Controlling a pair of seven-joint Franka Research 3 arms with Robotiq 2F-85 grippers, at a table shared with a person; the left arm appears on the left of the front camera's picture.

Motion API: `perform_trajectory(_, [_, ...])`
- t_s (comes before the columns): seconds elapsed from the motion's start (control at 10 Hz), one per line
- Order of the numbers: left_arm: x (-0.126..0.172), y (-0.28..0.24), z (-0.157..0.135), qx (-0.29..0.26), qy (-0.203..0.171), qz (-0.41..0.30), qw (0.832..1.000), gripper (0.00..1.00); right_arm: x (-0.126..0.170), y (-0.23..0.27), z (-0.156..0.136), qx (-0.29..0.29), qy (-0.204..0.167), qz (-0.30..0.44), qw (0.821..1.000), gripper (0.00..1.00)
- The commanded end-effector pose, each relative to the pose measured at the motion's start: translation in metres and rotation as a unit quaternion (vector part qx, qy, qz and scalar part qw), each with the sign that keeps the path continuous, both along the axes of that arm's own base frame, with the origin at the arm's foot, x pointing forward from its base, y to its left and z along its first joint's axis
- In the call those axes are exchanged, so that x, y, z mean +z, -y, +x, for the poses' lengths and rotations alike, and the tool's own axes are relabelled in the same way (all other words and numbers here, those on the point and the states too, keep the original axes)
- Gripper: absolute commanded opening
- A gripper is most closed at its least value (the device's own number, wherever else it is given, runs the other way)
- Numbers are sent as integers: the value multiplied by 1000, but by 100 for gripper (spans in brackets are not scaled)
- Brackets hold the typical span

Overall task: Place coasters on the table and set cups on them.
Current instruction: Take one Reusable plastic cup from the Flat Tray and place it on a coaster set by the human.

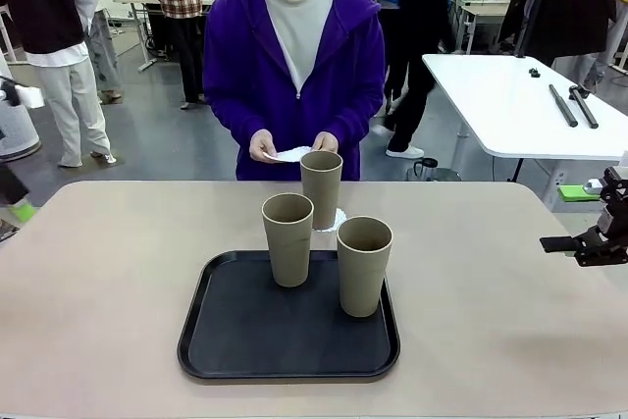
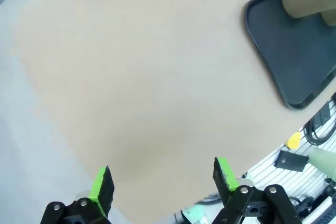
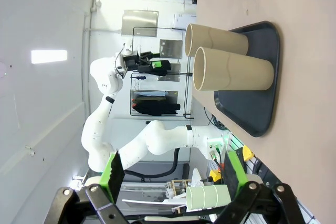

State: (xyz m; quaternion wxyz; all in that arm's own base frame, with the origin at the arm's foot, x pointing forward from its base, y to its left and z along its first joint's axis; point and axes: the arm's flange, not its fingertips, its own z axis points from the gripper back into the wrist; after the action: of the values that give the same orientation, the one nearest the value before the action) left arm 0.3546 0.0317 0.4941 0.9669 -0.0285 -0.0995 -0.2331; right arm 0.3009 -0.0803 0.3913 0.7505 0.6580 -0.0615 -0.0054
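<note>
Standing on a lacy white paper coaster (image 1: 340,220), one tall tan cup (image 1: 321,188) is set; two more cups (image 1: 287,239) sit on the black tray (image 1: 245,340); left gripper (image 2: 164,184) and right gripper (image 3: 176,174) gape empty.

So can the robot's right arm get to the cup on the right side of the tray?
Probably yes. The right gripper is open, and only bare table lies between it and that cup; nothing blocks the way.
</note>
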Motion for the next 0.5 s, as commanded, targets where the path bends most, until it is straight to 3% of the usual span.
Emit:
perform_trajectory(0.0, [1,19,13,-24,12,4,1000,100,2,0,0,1,2,5,1000,100])
perform_trajectory(0.2, [1,-2,-1,0,0,-2,1000,100,2,0,0,1,2,5,1000,100])
perform_trajectory(0.3, [0,-15,0,-45,11,-133,990,100,2,0,0,1,2,5,1000,100])
perform_trajectory(0.4, [2,-38,9,-49,23,-237,970,100,2,0,0,1,2,5,1000,100])
